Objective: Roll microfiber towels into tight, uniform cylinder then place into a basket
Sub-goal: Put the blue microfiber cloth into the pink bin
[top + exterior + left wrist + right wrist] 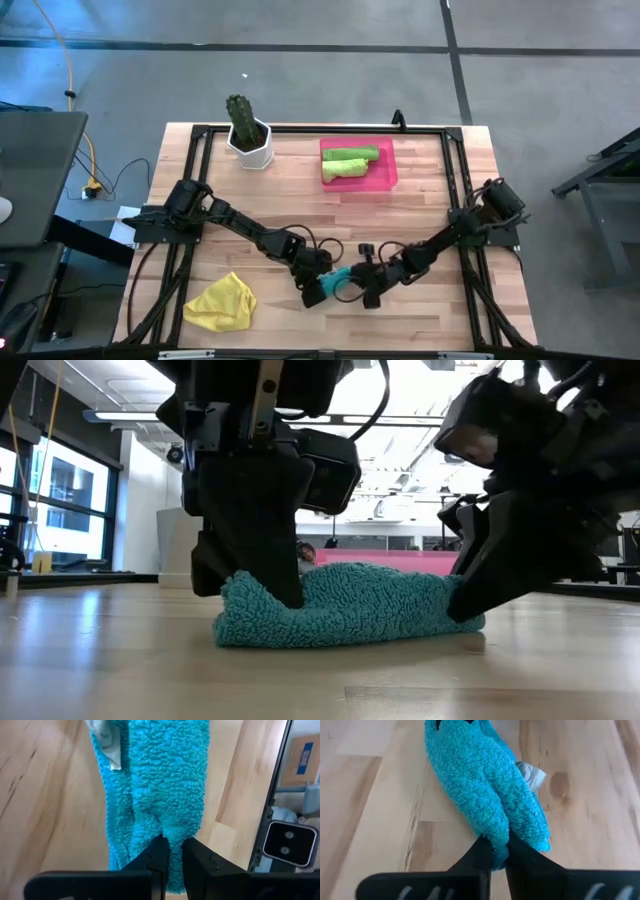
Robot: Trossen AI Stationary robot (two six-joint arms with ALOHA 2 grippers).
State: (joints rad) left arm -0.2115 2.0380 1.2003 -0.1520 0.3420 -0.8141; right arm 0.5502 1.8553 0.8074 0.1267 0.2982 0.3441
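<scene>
A teal microfiber towel, rolled into a loose cylinder, lies near the table's front edge with its length running left to right. My left gripper is shut on its left end and my right gripper on its right end. The pink basket stands at the far middle of the table with two rolled lime green towels lying in it. A crumpled yellow towel rests on the table at the near left. My left gripper pinches the roll's left end between its two fingers, slanting down from the table's left. The roll lies on the table. My right gripper pinches the roll's right end between its two fingers, slanting down from the table's right. That end rests on the wood too; the fingers lie along the roll.
A white pot with a cactus stands at the far left, beside the basket. A black frame runs around the tabletop. Bare wood lies between the roll and the basket.
</scene>
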